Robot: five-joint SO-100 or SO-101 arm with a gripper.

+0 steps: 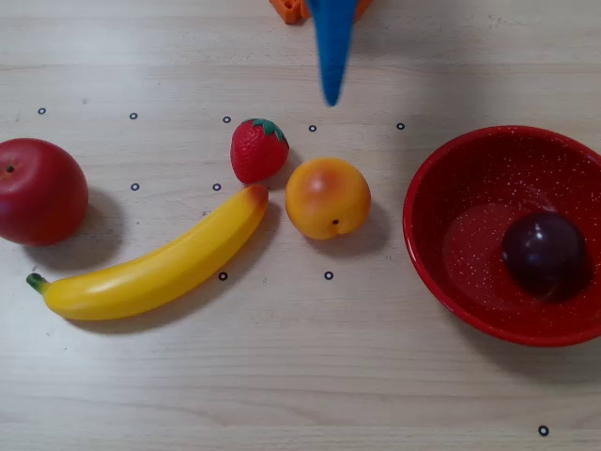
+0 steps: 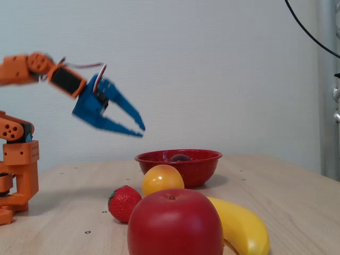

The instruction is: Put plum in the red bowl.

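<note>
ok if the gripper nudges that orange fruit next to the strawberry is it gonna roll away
Probably yes: the orange fruit looks nearly round and sits free on the flat table. Its glossy skin suggests the open gripper could slip on it. The strawberry and banana close beside it might stop a roll that way.

Glossy dark plum (image 1: 544, 254) rests inside the speckled red bowl (image 1: 451, 178).

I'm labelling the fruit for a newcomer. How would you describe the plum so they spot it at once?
In the overhead view, find the big red speckled bowl at the right edge of the table. The plum lies inside it, right of centre. It is the only dark purple fruit and the only one in the bowl.
</note>
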